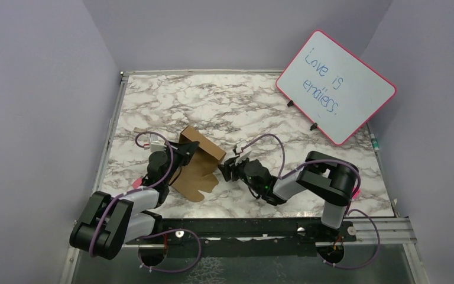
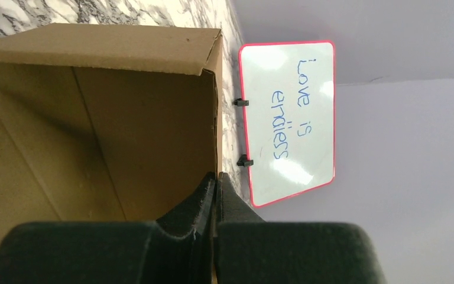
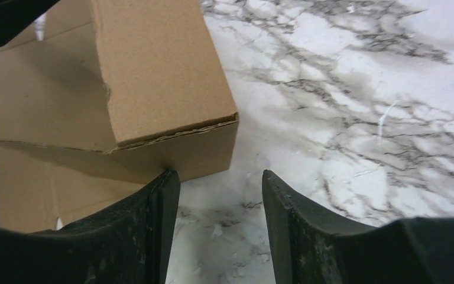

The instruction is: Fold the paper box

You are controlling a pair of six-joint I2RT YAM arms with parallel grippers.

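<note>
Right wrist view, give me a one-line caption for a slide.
Open right gripper poised at the near corner of a half-folded cardboard box on the marble table.

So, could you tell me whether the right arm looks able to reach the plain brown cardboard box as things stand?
Probably yes: the right gripper stands open just short of a corner of the plain brown cardboard box, with only marble table between them.

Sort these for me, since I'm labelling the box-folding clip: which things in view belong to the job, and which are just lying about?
Part of the job:
- paper box, partly folded
- left gripper, shut on a box wall
- right gripper, open beside the box

Just lying about:
- whiteboard reading "Love is endless", propped at the far right of the marble table
</note>
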